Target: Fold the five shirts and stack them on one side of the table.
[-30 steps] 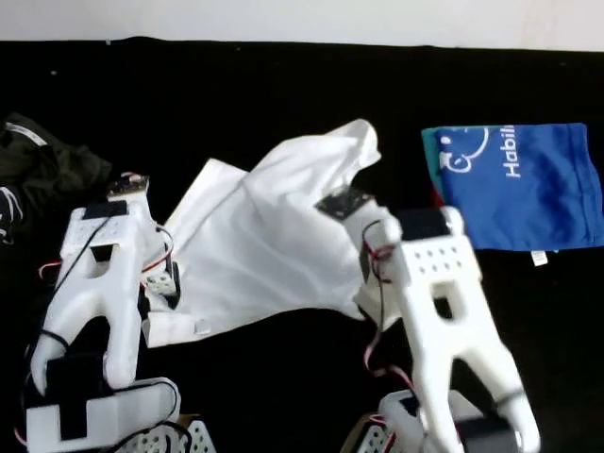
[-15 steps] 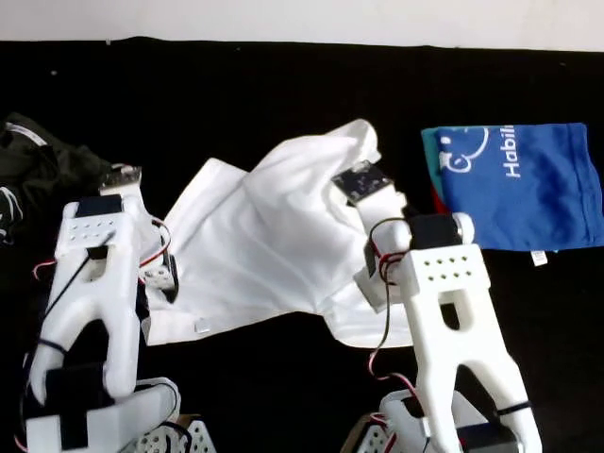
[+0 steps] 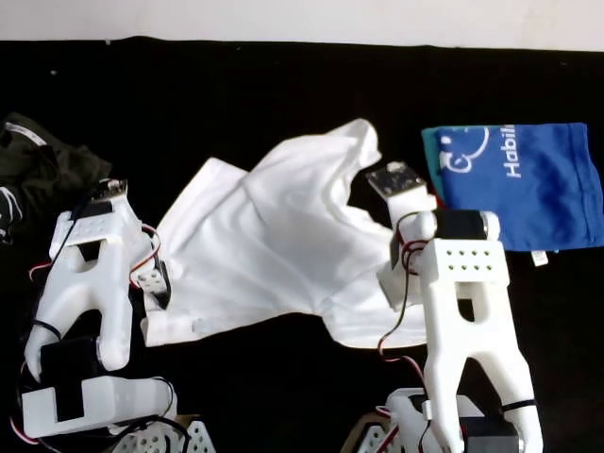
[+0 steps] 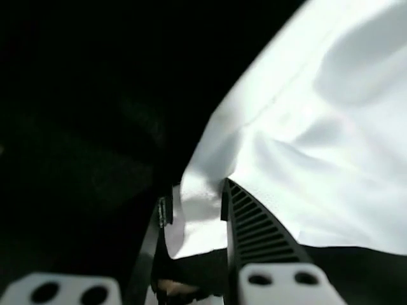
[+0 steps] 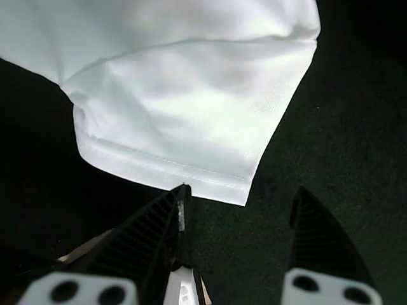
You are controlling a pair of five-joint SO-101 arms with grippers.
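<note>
A white shirt (image 3: 269, 236) lies crumpled and half spread on the black table (image 3: 283, 94). My left gripper (image 3: 156, 283) is at its left edge. In the left wrist view that gripper (image 4: 196, 197) is closing on a fold of the white shirt (image 4: 305, 127). My right gripper (image 3: 392, 278) hangs over the shirt's right side. In the right wrist view it (image 5: 241, 197) stands open just short of a hemmed sleeve edge (image 5: 191, 171), with nothing between its fingers. A folded blue shirt (image 3: 524, 184) lies at the right.
A heap of dark shirts (image 3: 38, 170) sits at the table's left edge. A teal layer (image 3: 432, 156) peeks out under the blue shirt. Bare black table shows behind the white shirt and in front between the two arm bases.
My right arm has swung to the right, off the middle of the white shirt, and the shirt's right part now lies flatter. My left arm has drawn slightly left and back.
</note>
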